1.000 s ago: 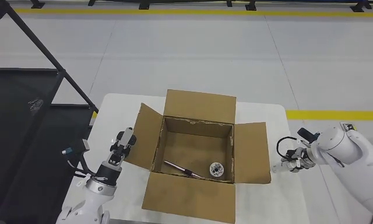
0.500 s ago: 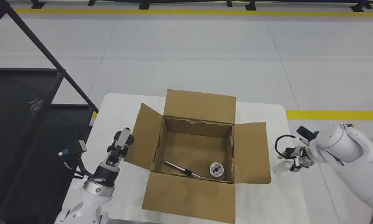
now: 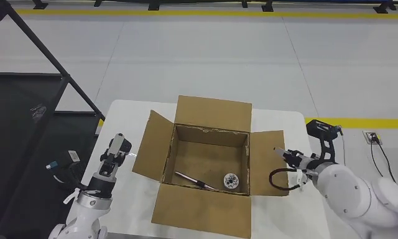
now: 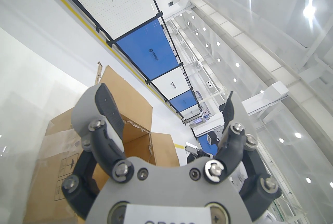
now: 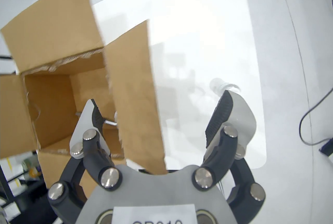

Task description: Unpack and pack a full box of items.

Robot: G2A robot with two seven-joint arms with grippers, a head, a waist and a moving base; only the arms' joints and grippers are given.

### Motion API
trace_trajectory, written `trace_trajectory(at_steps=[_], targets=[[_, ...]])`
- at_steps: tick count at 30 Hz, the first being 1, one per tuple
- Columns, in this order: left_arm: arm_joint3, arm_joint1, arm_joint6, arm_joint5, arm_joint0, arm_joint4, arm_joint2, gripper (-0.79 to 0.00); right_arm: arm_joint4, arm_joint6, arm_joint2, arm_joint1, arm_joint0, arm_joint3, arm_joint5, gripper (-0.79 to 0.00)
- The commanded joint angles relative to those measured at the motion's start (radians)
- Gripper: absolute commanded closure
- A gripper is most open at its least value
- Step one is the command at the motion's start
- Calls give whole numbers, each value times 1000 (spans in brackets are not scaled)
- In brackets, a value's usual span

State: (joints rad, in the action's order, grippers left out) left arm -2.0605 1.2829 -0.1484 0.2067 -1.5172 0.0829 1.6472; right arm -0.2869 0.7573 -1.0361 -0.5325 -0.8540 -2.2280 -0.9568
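Lift your right pincer, jaws spread wide and empty beside the right flap of the box, clear over that flap before you descend, so no finger catches the cardboard. Then go for the slim metal rod or the small round white piece on the box floor. Your left pincer, also wide and empty, points upward by the left flap. The brown box sits mid-counter, its flaps splayed and its edges ragged.
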Motion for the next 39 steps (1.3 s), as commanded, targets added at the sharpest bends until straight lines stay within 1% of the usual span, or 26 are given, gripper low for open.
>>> trace_trajectory(at_steps=[1, 5, 7, 9, 11, 12, 16, 21, 25, 27, 37, 39], targets=[[0, 0, 4, 6, -6, -10, 10, -785, -50, 48, 16, 2, 25, -23, 64, -785], [-2, -1, 8, 24, -24, -33, 33, -785, -112, 117, 72, -15, 99, -28, 151, -785], [-1, -1, 10, 33, -33, -46, 45, -785, -136, 170, 117, -30, 151, -14, 225, -785], [-1, -2, 11, 41, -41, -58, 55, -785, -127, 219, 167, -53, 212, 16, 305, -785], [-2, -2, 11, 47, -49, -68, 64, -785, -116, 254, 228, -84, 281, 60, 402, -785], [-2, -2, 11, 50, -52, -72, 68, -785, -118, 270, 261, -101, 317, 92, 430, -785], [0, -3, 9, 61, -65, -82, 83, -785, -152, 307, 426, -192, 454, 208, 520, -785], [0, -3, 5, 68, -77, -94, 96, -785, -211, 340, 621, -333, 603, 373, 572, -785], [0, -3, 4, 74, -85, -103, 102, -785, -209, 373, 728, -450, 687, 517, 603, -785], [1, -3, 5, 78, -90, -107, 106, -785, -198, 387, 763, -504, 712, 597, 600, -785], [3, -3, 6, 78, -95, -112, 112, -785, -198, 387, 763, -504, 712, 597, 600, -785], [3, -3, 6, 78, -95, -112, 112, -785, -205, 372, 765, -504, 693, 611, 630, -785]])
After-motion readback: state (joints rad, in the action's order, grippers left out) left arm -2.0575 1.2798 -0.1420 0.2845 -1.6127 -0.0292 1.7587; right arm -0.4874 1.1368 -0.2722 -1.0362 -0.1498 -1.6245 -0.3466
